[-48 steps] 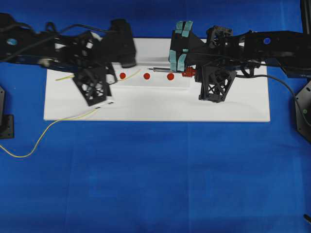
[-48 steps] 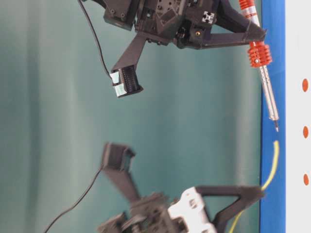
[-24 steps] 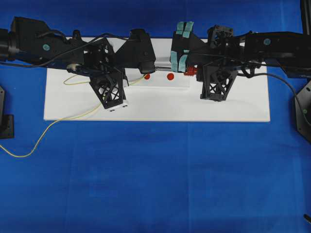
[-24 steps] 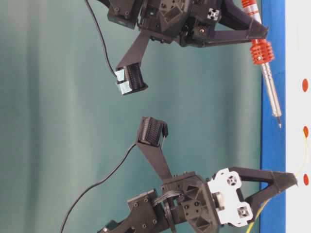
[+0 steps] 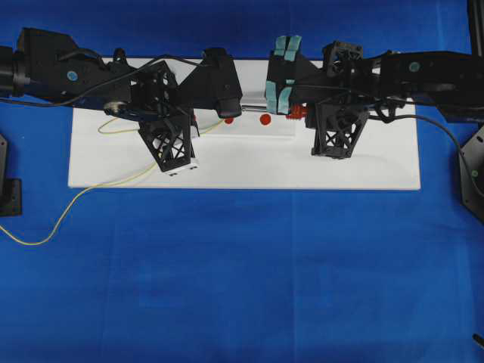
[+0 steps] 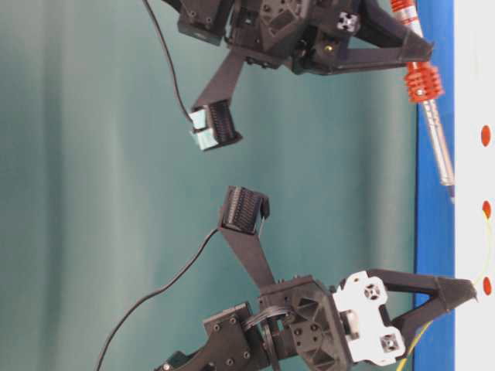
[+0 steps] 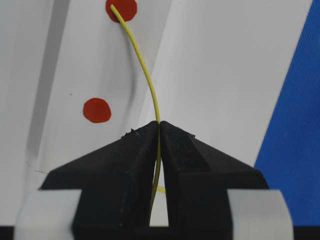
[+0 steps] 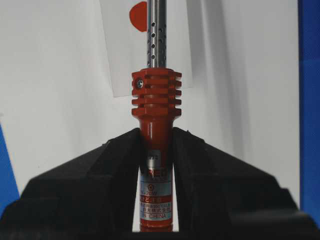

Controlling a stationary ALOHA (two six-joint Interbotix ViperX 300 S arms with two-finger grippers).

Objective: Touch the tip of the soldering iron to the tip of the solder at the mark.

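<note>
We find the left pincer (image 7: 159, 131) clamped on the solder (image 7: 145, 70), the yellow wire rising from between its closed fingers in a gentle curve until its tip lies on a red mark (image 7: 122, 8) of the white board (image 5: 242, 162). A second red mark (image 7: 96, 110) sits to the left of the wire. The right pincer (image 8: 156, 145) grips the soldering iron (image 8: 156, 112) by its red-orange handle, the perforated silver shaft pointing out over the board past another red dot (image 8: 138, 16).

Set against half a second ago, little has changed overhead — the left arm holds nearly the same place and the solder still trails off the board onto the blue tabletop (image 5: 242, 287). In the table-level view the soldering iron (image 6: 433, 124) has barely moved, its tip still close beside the middle mark (image 6: 486, 209), though we cannot tell whether tip and solder touch.
</note>
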